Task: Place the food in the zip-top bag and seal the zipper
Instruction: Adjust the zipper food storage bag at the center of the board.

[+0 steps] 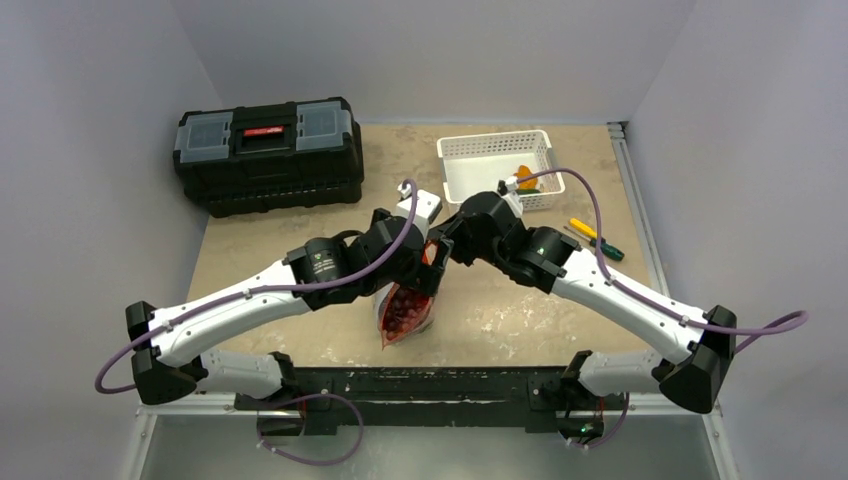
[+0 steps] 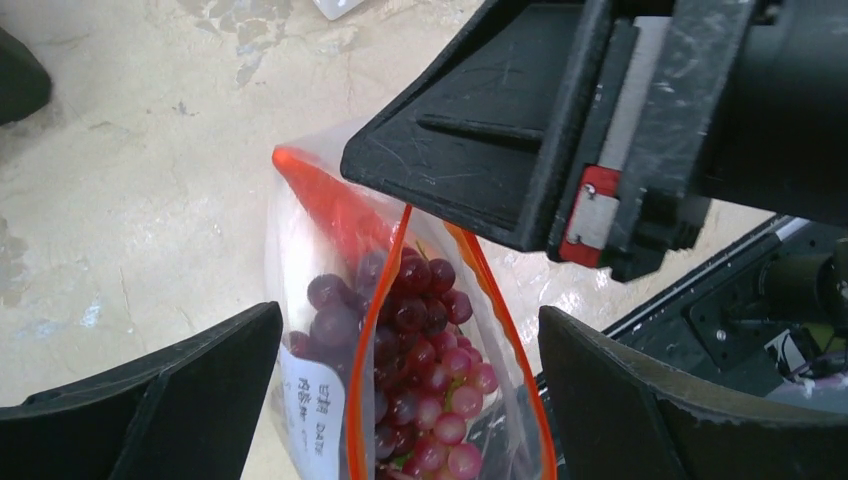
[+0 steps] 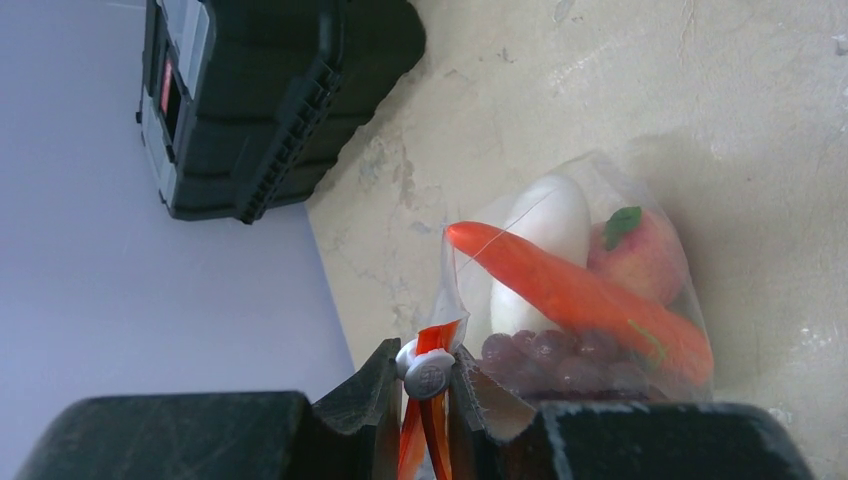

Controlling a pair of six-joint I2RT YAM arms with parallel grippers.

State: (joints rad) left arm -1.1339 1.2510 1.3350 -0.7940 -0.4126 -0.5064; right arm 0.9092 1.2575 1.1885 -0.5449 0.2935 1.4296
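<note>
The zip-top bag [image 1: 405, 312] hangs upright at the table's middle, between both wrists. My right gripper [image 3: 427, 360] is shut on the zipper's white slider tab [image 3: 430, 379], at one end of the bag's mouth. Through the clear plastic I see an orange carrot [image 3: 585, 298], a white bulb [image 3: 545, 232], a pink-red round piece [image 3: 648, 262] and purple-red grapes [image 3: 560, 352]. My left gripper [image 2: 410, 318] is open, one finger on either side of the bag without touching it. Below it the two orange-red zipper strips [image 2: 372, 340] stand apart over the grapes [image 2: 430, 385].
A black toolbox [image 1: 268, 155] stands at the back left. A white slotted basket [image 1: 498, 165] with an orange piece in it sits at the back right. Two screwdrivers [image 1: 595, 238] lie behind the right arm. The black mounting rail [image 1: 430, 385] runs along the near edge.
</note>
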